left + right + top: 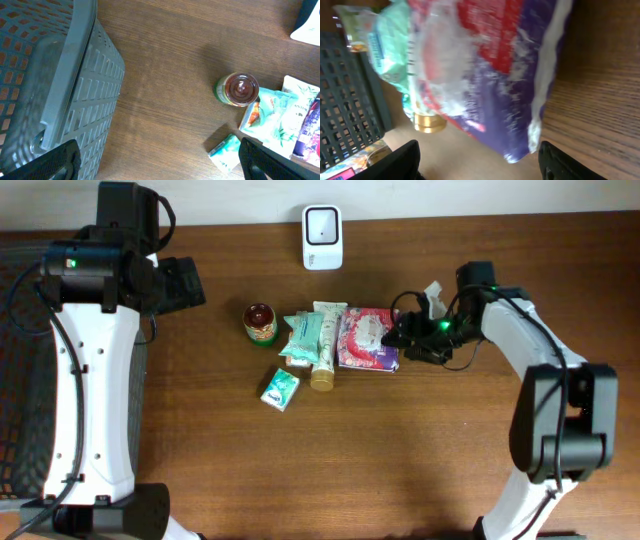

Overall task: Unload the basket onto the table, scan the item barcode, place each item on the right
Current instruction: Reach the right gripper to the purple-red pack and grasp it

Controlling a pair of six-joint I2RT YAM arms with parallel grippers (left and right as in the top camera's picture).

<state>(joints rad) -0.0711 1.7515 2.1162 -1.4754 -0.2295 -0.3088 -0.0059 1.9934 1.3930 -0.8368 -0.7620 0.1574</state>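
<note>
One grey mesh plastic basket [75, 75], rim clear in left wrist view, far left of the red-and-purple glossy packet [366, 338]. Left gripper [160, 165] spread, empty. Left of packet: one red-lidded jar [260, 322], one green pouch [305, 335], one gold-capped tube [322, 365], one green carton [281, 389]. One white scanner [322, 237] beyond packet, whole only overhead. Right gripper [482, 160] spread, straddling packet's right edge.

The left tool [183, 283] gapes wide; the right tool [402, 335], also spread, reaches toward centre.
</note>
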